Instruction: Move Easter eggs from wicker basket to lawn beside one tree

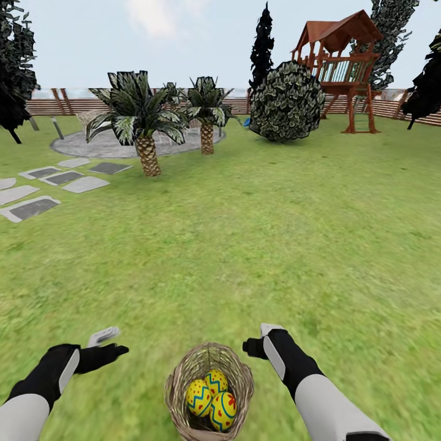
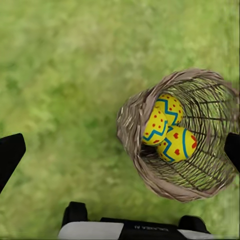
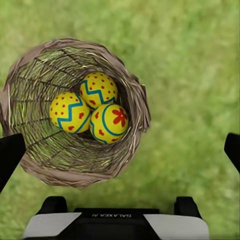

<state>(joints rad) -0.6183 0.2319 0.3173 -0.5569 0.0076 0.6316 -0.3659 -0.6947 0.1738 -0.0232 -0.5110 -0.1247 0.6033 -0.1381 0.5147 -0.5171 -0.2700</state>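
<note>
Easter eggs (image 1: 211,397), all three, lie bunched together in the bottom of the wicker basket (image 1: 237,375), which stands on the lawn (image 1: 275,245) just in front of the robot and between its two arms. By that showing none of the task is done yet: no egg has been lifted out, and none lies beside a tree. The left claw (image 1: 113,343) hangs over bare grass to one side of the basket, and its wrist camera shows the finger tips at opposite edges of the picture, so it stands wide and holds nothing. The right claw (image 1: 256,338) sits at the other side of the basket, likewise spread wide and empty, its camera looking straight down into the eggs. Ahead, well apart from the basket, are two short palms (image 1: 147,122), a round dark bush (image 1: 286,101), the red-brown play tower (image 1: 340,61) and the slat fence (image 1: 49,105). Left to do: grasp each egg, carry it to one chosen tree, and set all three down there.
</note>
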